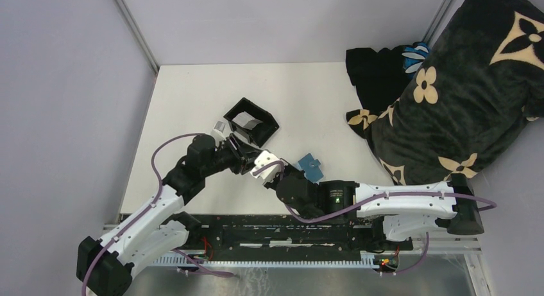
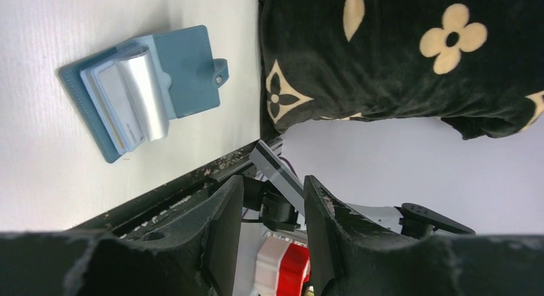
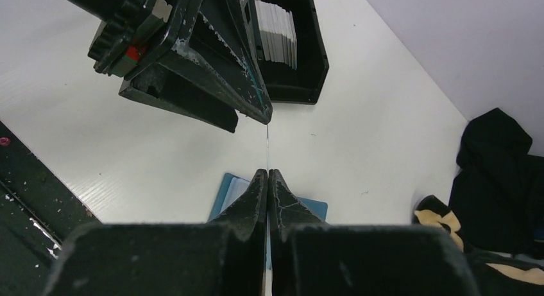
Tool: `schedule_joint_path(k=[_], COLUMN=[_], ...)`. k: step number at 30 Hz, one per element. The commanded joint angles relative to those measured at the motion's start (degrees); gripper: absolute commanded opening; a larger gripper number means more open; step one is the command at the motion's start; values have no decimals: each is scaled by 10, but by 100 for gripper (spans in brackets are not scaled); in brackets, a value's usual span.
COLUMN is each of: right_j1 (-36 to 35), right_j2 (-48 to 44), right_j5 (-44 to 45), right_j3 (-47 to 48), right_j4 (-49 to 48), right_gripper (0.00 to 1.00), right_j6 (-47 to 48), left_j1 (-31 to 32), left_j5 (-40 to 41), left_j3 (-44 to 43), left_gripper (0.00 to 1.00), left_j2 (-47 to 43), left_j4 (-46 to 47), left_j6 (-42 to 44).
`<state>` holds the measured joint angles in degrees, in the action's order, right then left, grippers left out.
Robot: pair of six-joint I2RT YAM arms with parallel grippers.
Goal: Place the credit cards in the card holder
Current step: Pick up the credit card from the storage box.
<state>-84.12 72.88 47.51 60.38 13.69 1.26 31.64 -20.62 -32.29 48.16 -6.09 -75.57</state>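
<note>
The step in hand looks like a hand-over of 1 credit card (image 2: 277, 173) between the 2 arms, above the worktop (image 1: 192, 103) and close to the card holder (image 2: 147, 90). The right hand (image 3: 267, 174) is pressed together on the card's lower edge, so in its own view the card shows edge-on, as a thin line rising from the fingertips. The left hand (image 2: 272, 182) is spread about halfway, with the card just off its fingertips, not yet between them. Its wrist view shows a gap on the left side only, and the right wrist view puts the card's upper edge right at a left fingertip, but I cannot tell whether they touch.

The card holder lies open and flat on the worktop, just beyond the right hand, with its pale inner sleeves facing up. A stack of cards (image 3: 277, 31) sits in the black box (image 1: 251, 121) farther back.

Next, I judge, the left hand must close on the card. The right hand must then open and let go of the card.
</note>
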Motion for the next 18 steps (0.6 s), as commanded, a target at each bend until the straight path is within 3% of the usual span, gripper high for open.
schedule_joint_path(k=[1,18], right_j1=[-18,-50], right_j2=[-9,29], right_j5=[60,51], right_j3=[-1,8], right_j4=[-32,-52], right_gripper=[1,1], right_j6=[21,60], left_j1=[2,1], left_j5=[1,-28], left_j3=[-19,-15], left_gripper=[47,47], left_j2=[-40,-19], left_j4=[-1,31], left_j6=[-49,-69])
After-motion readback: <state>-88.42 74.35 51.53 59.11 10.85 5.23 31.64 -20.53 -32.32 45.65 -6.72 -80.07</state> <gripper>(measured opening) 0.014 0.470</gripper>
